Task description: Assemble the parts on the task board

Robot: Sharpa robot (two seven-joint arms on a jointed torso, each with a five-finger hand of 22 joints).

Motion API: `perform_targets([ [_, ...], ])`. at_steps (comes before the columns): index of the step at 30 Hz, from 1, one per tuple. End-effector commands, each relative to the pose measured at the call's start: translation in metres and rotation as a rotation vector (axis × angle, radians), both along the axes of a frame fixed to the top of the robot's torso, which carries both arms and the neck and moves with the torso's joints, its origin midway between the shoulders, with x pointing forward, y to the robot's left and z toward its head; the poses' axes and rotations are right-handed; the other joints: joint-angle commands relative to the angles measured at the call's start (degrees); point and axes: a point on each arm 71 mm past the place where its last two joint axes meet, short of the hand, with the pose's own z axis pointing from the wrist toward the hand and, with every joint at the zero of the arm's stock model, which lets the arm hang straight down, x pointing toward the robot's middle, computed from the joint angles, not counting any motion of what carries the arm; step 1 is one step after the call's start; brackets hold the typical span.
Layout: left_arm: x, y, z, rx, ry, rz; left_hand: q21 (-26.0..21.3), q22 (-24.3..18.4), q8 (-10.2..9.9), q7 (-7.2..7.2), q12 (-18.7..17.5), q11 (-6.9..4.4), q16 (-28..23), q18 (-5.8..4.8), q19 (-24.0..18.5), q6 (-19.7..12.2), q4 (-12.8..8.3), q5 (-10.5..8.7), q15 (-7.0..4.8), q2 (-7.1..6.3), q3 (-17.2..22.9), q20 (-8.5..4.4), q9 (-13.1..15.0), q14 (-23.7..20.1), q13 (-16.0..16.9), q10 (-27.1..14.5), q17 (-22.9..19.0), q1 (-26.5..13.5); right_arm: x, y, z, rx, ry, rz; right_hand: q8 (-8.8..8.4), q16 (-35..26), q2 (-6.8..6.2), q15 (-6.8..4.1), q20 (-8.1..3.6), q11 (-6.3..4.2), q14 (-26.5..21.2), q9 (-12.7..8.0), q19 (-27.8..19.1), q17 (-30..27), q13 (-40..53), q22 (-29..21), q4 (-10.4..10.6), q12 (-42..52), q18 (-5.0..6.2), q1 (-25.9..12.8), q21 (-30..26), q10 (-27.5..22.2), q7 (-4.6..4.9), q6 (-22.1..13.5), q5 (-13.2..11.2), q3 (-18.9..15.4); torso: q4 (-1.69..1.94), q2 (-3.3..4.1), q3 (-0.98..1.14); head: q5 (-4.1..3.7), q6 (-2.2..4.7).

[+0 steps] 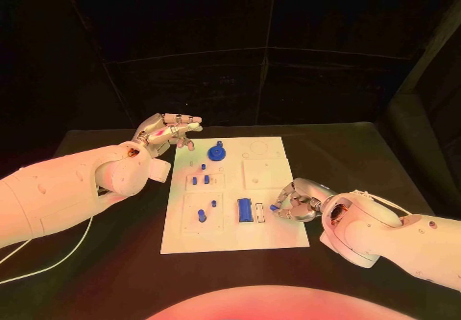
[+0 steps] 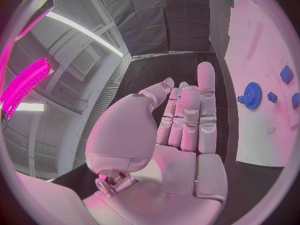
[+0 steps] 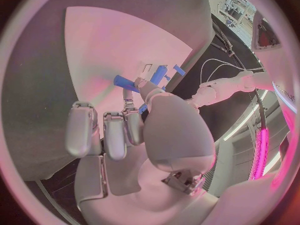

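on the task board (image 1: 230, 233), right hand (image 1: 296, 202) pinching part (image 1: 275, 208)

A flat white rectangular task board (image 1: 274, 233) lies on the black tabletop (image 1: 384, 167). On it are small blue plastic parts (image 1: 246, 211) and a round blue toothed gear (image 1: 218, 153). Both arms are white with jointed fingers (image 1: 182, 127).

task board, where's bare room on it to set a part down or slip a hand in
Bare: the task board's near strip below the long blue block, and its far right corner beyond the blue gear. Crowded: the middle rows of small blue parts, and the right edge, where the right hand pinches a small blue piece.
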Motion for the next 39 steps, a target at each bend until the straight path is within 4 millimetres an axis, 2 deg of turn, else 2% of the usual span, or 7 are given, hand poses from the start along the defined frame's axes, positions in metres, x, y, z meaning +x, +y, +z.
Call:
perform_targets([
  [1,-0.001,-0.002,0.001,-0.009,-0.002,-0.015,-0.16,-0.05,0.22,0.06,0.25,0.0,-0.13,0.76,-0.31,-0.28,-0.18,0.24,0.18,0.54,0.02,-0.02,-0.05,-0.38,0.02,-0.34,-0.05,-0.13,0.002,0.004,0.001,0.062,0.004,-0.03,0.28,0.1,-0.33,0.22,-0.24,0.19,4.41,1.58,0.22,6.96,4.58,0.09,0.19,0.16,0.36,-1.34,-0.18,0.36,-0.61,1.14,-0.23,0.79,-0.02,-0.02,0.04,0.02,-0.04],
  [5,-0.001,-0.002,0.001,-0.009,-0.002,-0.016,-0.16,-0.05,0.22,0.06,0.25,0.0,-0.13,0.76,-0.31,-0.28,-0.18,0.24,0.18,0.54,0.02,-0.02,-0.05,-0.38,0.02,-0.34,-0.05,-0.13,0.002,0.009,-0.001,0.069,0.03,-0.032,0.64,0.17,-0.96,0.13,-0.3,0.02,4.44,1.93,0.31,7.1,4.7,0.26,0.92,0.31,0.34,-3.07,-0.1,0.54,-0.82,1.6,-0.03,1.6,0.15,0.0,0.04,0.04,-0.06],
  [8,-0.001,-0.002,0.001,-0.009,-0.002,-0.016,-0.19,-0.08,0.25,0.12,0.31,0.06,-0.1,0.75,-0.32,-0.32,-0.11,0.21,0.2,0.5,-0.07,0.0,-0.05,-0.43,0.01,-0.39,-0.07,-0.27,0.003,0.013,-0.003,0.068,0.05,-0.032,1.53,0.42,-1.73,-0.26,-0.58,-0.5,4.54,2.52,0.57,7.54,5.28,0.83,1.8,0.95,0.24,-5.18,0.22,1.1,-1.53,3.01,3.06,1.79,0.01,-0.03,0.01,0.28,-0.09],
  [19,-0.001,-0.003,0.001,-0.01,0.0,-0.02,-0.2,-0.08,0.25,0.12,0.31,0.06,-0.1,0.75,-0.32,-0.32,-0.11,0.21,0.2,0.5,-0.07,0.0,-0.05,-0.43,0.01,-0.39,-0.07,-0.27,0.008,0.023,-0.011,0.036,0.096,-0.04,3.02,0.55,-2.79,-0.97,-1.24,-1.31,4.59,3.69,0.77,7.81,5.28,1.18,3.12,0.85,0.17,-8.33,0.38,1.38,-2.46,4.67,5.73,0.76,0.05,-0.01,-0.04,0.32,-0.14],
  [23,-0.001,-0.003,0.001,-0.01,0.003,-0.021,-0.23,-0.11,0.27,0.14,0.35,0.09,-0.08,0.74,-0.32,-0.35,0.01,0.19,0.24,0.47,-0.19,0.03,-0.05,-0.47,0.0,-0.44,-0.11,-0.47,0.009,0.025,-0.012,0.034,0.093,-0.044,3.54,0.54,-3.07,-1.08,-1.37,-1.42,4.59,4.1,0.76,7.82,5.34,1.13,3.74,0.88,0.18,-9.48,0.33,1.47,-2.59,4.95,5.92,-0.23,0.09,0.01,-0.01,0.09,-0.1],
  [28,-0.002,-0.003,0.001,-0.01,0.002,-0.021,-0.23,-0.11,0.27,0.14,0.35,0.09,-0.08,0.74,-0.32,-0.35,0.01,0.19,0.24,0.47,-0.19,0.03,-0.05,-0.47,0.0,-0.44,-0.11,-0.47,0.012,0.026,-0.013,0.027,0.082,-0.049,3.69,0.53,-3.11,-1.12,-1.41,-1.45,4.59,4.23,0.77,7.81,5.35,1.12,3.87,0.88,0.18,-9.71,0.32,1.49,-2.64,4.98,5.98,-0.58,0.01,-0.04,0.0,0.29,-0.17],
  [39,-0.003,-0.006,0.002,-0.014,-0.004,-0.026,-0.24,-0.12,0.28,0.14,0.37,0.08,-0.03,0.74,-0.32,-0.36,0.04,0.2,0.25,0.48,-0.21,0.03,-0.05,-0.45,0.0,-0.46,-0.04,-0.5,0.016,0.029,-0.016,0.015,0.084,-0.045,4.43,0.58,-3.26,-1.28,-1.56,-1.66,4.61,4.78,0.81,7.91,5.48,1.21,4.25,0.96,0.16,-10.36,0.34,1.6,-2.89,5.28,6.16,-1.87,-0.07,-0.03,0.0,0.2,-0.08],
])
